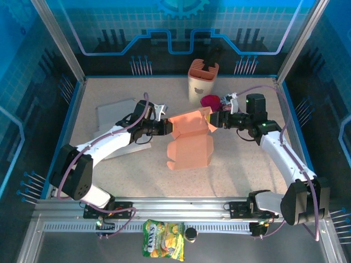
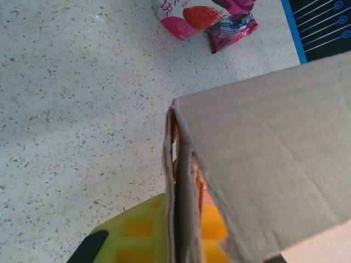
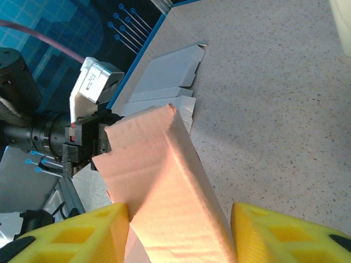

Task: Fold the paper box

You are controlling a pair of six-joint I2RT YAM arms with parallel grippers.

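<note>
Speckled bench in a blue-walled cell, rails on every side.

Top view: paper box is mid-bench, orange and half formed. Its upper end is raised between both arms, and its lower end looks to rest on the bench. Left jaws are pressed together on its left flap. Right jaws are at the tab on its upper right. Cup and pink pouch sit just behind the right wrist. Grey flat blanks lie beside the left arm.

Left wrist view: a folded cardboard edge stands upright against the yellow pad, pinched flat. There's open bench to the left.

Right wrist view: yellow pads are half spread, straddling a wide folded wall of the box. They have yet to close on it, so I don't read it as a clasp.

Step in hand, my guess: creasing a side wall up. I'd hold the left pinch fixed as the hinge and turn the right wrist along the crease instead of pulling, since a pull could slip or tear the flap.

Free room is toward the arm bases. The back is tight with the cup and pouch, and the blanks crowd the left.
</note>
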